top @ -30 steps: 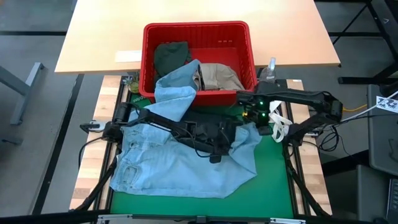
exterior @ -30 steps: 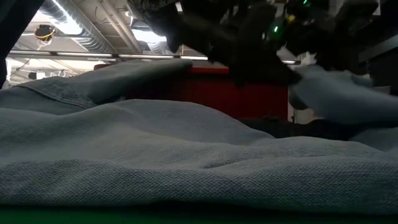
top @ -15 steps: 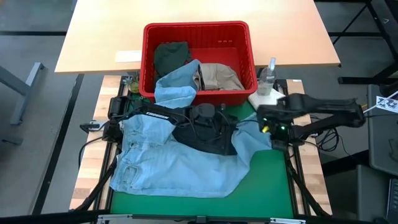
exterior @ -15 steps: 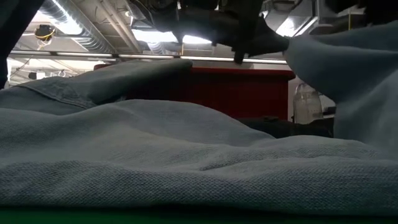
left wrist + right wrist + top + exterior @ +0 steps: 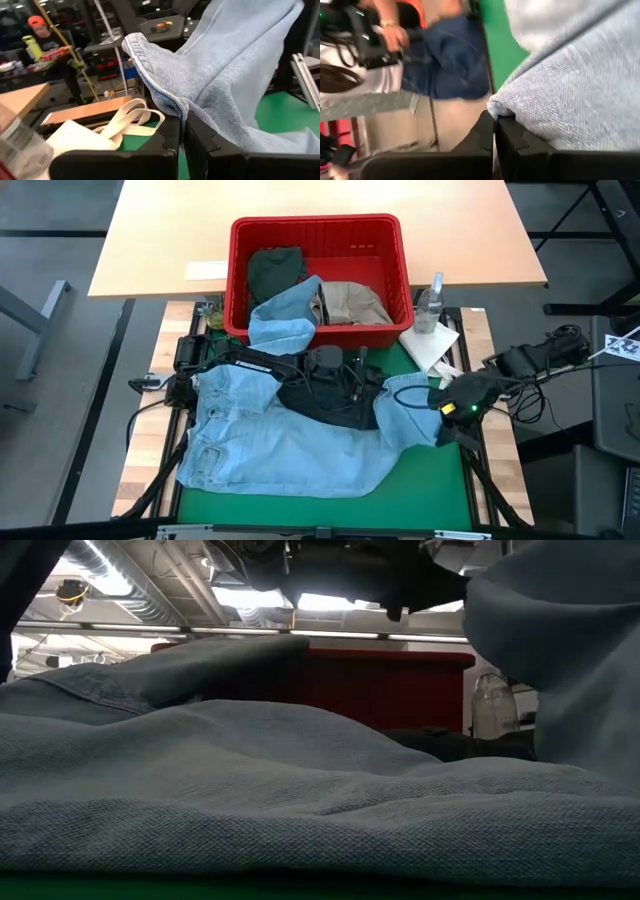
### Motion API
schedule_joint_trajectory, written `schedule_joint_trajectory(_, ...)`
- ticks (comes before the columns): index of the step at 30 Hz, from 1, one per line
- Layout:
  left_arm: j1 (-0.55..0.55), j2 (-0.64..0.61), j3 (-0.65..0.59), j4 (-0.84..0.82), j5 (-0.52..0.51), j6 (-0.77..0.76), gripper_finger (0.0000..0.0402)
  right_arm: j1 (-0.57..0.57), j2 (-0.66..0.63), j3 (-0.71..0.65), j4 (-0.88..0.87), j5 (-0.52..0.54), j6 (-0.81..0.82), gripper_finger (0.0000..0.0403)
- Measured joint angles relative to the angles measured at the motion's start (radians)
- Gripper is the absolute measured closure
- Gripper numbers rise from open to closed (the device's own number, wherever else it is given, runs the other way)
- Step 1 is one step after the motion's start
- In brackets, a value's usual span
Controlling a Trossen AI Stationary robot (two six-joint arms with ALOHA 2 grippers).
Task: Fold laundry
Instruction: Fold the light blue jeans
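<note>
A light blue denim garment (image 5: 290, 445) lies spread on the green mat (image 5: 430, 480). Its right part is raised between my two grippers. My left gripper (image 5: 378, 390) reaches in from the table's left and is shut on that denim (image 5: 235, 65). My right gripper (image 5: 434, 412), at the mat's right edge, is shut on the same cloth (image 5: 580, 85). In the low view the raised denim (image 5: 560, 650) hangs at the right. A red basket (image 5: 240, 280) holds an olive piece (image 5: 275, 270), a beige piece (image 5: 350, 302) and more light blue denim (image 5: 285, 320), which is draped over its near rim. My left gripper pinches a hemmed edge (image 5: 170, 106) of the light blue denim between its two shut fingers. The fingers lie about level and point toward the table's right. From there the cloth rises away from them, lifted off the mat. My right gripper pinches a rounded fold or edge (image 5: 502, 107) of the same denim between its shut fingers, slanting downward from the table's right side. The cloth runs down from the fingers to the part that lies on the mat.
A white cloth with straps (image 5: 432, 345) and a clear bottle (image 5: 432, 298) sit at the far right beside the basket. Something dark (image 5: 330, 405) lies on the denim under my left arm. A wooden table (image 5: 160, 240) stands behind. People show in the room beyond.
My right gripper has swung away from the basket toward the table's right and near edges and has risen. It has drawn the denim's right part with it, off the mat. My left gripper has risen and moved toward the far edge, staying shut on the denim.
</note>
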Motion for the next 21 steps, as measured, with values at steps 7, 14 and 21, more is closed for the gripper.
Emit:
schedule_joint_trajectory(7, -0.002, 0.000, 0.000, 0.048, 0.080, 0.023, 0.0398, 0.161, 0.021, 0.000, 0.159, 0.311, -0.026, 0.0401)
schedule_joint_trajectory(14, -0.001, -0.005, 0.000, 0.054, 0.196, 0.045, 0.0398, 0.217, 0.130, 0.000, 0.313, 0.364, -0.118, 0.0400)
schedule_joint_trajectory(21, -0.001, -0.014, -0.001, 0.038, 0.309, 0.171, 0.0398, 0.213, 0.233, 0.000, 0.495, 0.367, -0.339, 0.0400)
